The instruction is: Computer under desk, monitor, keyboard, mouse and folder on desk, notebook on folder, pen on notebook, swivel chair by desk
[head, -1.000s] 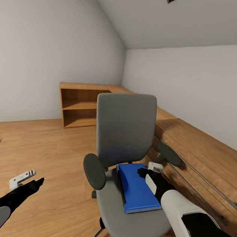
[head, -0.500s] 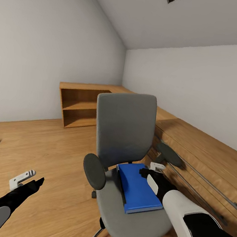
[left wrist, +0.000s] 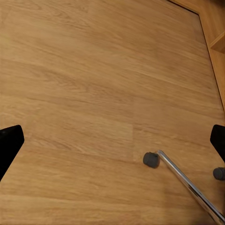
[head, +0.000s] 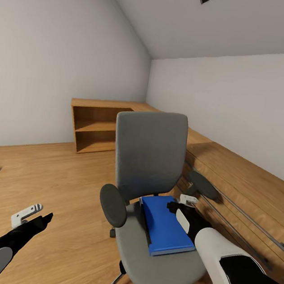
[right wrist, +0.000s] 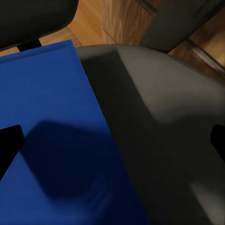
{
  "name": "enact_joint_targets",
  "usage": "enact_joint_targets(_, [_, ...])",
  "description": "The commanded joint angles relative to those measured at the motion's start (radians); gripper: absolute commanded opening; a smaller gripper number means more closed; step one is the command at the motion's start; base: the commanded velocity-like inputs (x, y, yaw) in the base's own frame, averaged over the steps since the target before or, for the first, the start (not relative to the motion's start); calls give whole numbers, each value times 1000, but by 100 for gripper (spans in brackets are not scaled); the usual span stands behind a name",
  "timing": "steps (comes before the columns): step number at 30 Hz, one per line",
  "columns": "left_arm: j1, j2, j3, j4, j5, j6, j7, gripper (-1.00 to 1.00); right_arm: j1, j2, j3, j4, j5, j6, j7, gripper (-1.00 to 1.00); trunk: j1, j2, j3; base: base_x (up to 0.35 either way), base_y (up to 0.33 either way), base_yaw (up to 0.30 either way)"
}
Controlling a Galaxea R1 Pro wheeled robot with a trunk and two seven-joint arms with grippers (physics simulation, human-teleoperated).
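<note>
Folder (head: 166,225) lies flat on swivel chair (head: 152,193) seat, no label or writing legible. Right gripper (head: 179,203) hovers at folder's far right edge, jaws spread wide, holding nothing. Left gripper (head: 35,215) low over wooden floor (left wrist: 93,93), spread, empty.

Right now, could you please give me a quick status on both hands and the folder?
Right hand open, over the blue folder's edge. Folder flat on swivel chair seat, not gripped. Left hand open, low over floor. Chair armrest close beside right hand.
</note>
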Motion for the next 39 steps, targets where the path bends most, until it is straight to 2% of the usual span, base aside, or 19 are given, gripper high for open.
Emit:
enact_joint_targets(1, [-1,1,-2,-2,8,1,8,100,0,0,10,8,-14,6,-6,100,0,0,-1,0,0,0])
enact_joint_targets(9, [-1,1,-2,-2,7,1,8,100,0,2,10,10,-14,6,-6,100,0,0,-1,0,0,0])
enact_joint_targets(14, [-1,1,-2,-2,6,1,8,100,0,3,10,10,-14,6,-6,100,19,-35,-17,0,0,0])
enact_joint_targets(33, [-1,1,-2,-2,8,1,8,100,0,4,11,10,-14,6,-6,100,19,-35,-17,0,0,0])
enact_joint_targets(39, [-1,1,-2,-1,8,1,8,100,0,5,11,10,-13,6,-6,100,19,-35,-17,-167,0,0])
